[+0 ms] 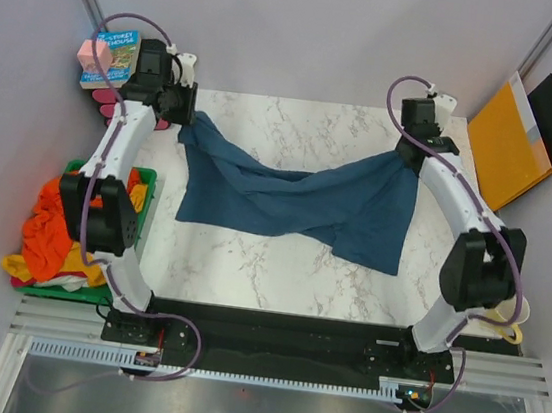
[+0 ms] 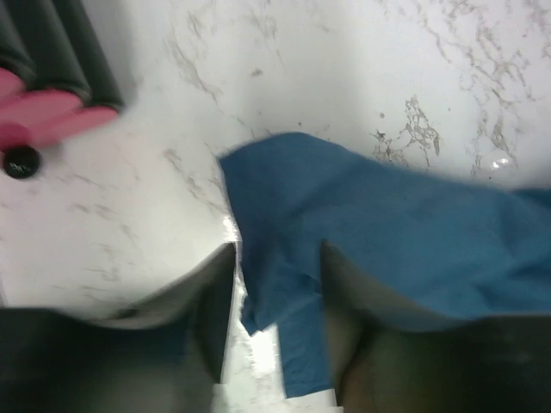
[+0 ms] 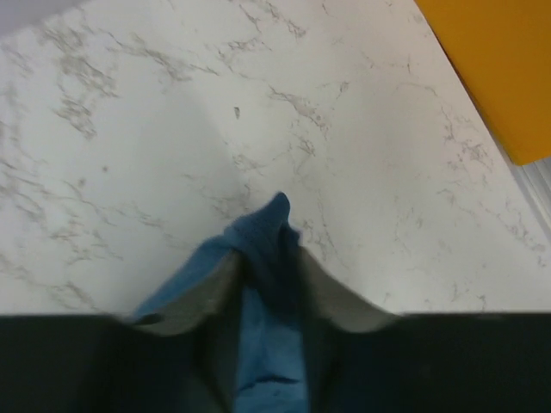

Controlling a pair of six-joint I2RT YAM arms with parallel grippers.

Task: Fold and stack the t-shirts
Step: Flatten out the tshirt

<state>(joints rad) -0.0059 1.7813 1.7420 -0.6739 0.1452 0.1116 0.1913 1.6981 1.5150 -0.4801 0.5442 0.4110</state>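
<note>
— Where is the risk from here?

— In your grips. The teal-blue t-shirt (image 1: 287, 200) hangs between your two claws across the far side of the table (image 1: 277, 279). One end is up near the far left corner and the other near the far right, with the middle twisted and sagging onto the marble. As your claws open, I judge the thinner pinch lets go and that end drops in a heap. If you lay it down as it is, the twist probably gets pressed in as a crease.

— Which pinch is thinner?

— The left claw (image 2: 275, 297). Its fingers are opening on only a narrow strip at the shirt's edge. That view is blurred, so I can't say how much cloth is truly under the pads. The right claw (image 3: 271, 288) is opening on a bunched fold, with a little peak of cloth poking out past the fingertips.

— Anything nearby to mind?

— A pink object (image 2: 47, 116) lies just beside your left claw at the far left corner, and the orange envelope (image 3: 495, 69) sits off the far right edge. A wide swing could clip either. The orange and yellow t-shirts (image 1: 51, 229) wait in the green bin (image 1: 146, 179) off the left edge, well apart from this one.
</note>
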